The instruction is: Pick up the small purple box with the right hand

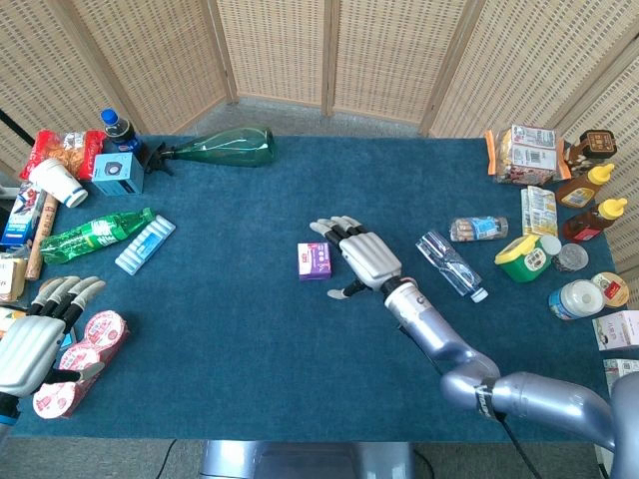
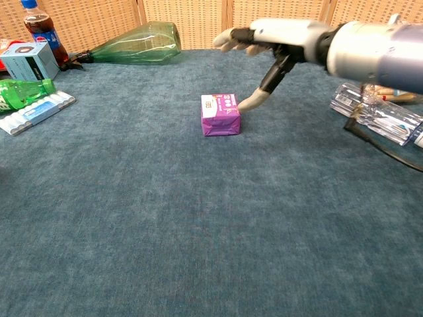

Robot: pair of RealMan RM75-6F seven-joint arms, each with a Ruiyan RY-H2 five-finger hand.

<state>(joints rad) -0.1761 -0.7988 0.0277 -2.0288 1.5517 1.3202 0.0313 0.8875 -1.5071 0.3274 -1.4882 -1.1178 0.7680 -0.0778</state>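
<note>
The small purple box (image 1: pixel 314 260) (image 2: pixel 220 114) lies flat in the middle of the blue table cloth. My right hand (image 1: pixel 361 255) (image 2: pixel 274 38) hovers just right of it and above, fingers spread, holding nothing. In the chest view its thumb hangs down close to the box's right edge; contact is unclear. My left hand (image 1: pixel 35 334) sits at the front left table edge with fingers spread, holding nothing.
A clear plastic bottle (image 1: pixel 451 265) (image 2: pixel 377 113) lies right of my right arm. Jars, sauce bottles and packets (image 1: pixel 569 239) crowd the right edge. A green glass bottle (image 1: pixel 222 148), green soda bottle (image 1: pixel 92 235), white blister pack (image 1: pixel 146 243) and cups (image 1: pixel 85 359) line the left side.
</note>
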